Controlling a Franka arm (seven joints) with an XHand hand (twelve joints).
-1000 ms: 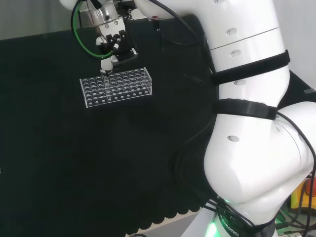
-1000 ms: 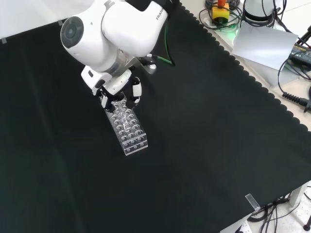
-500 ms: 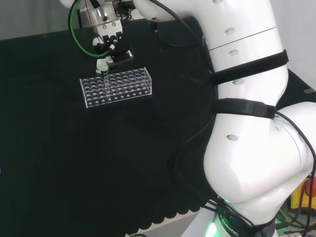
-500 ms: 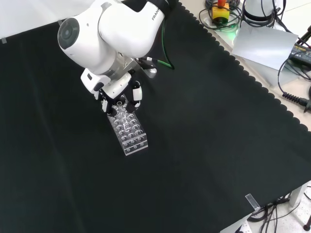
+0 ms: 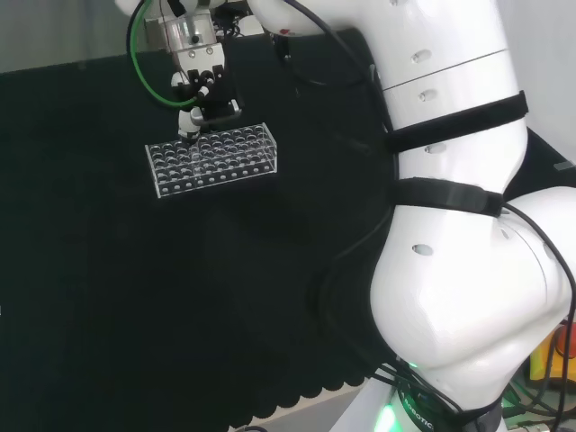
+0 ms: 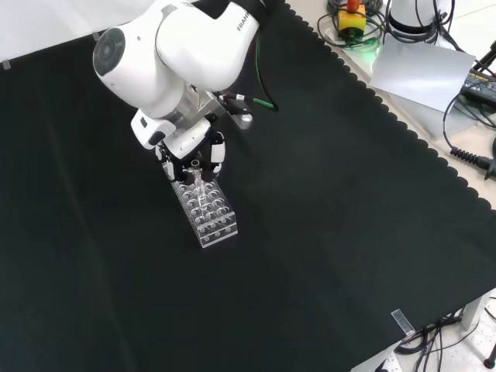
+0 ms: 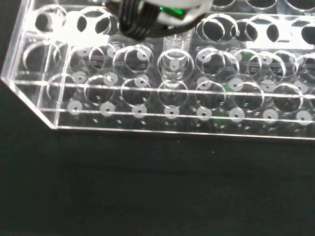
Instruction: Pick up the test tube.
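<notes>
Tube pinched at the rack's far end, lift not yet begun

The tube (image 7: 175, 54) stands upright in a hole of the rack (image 5: 211, 159), its lower part still inside. The hand (image 5: 202, 85) has shifted slightly over the last second and now has its fingers curled on the tube's top; extraction has not begun. Black worktop (image 6: 325, 232) lies bare around.
</notes>
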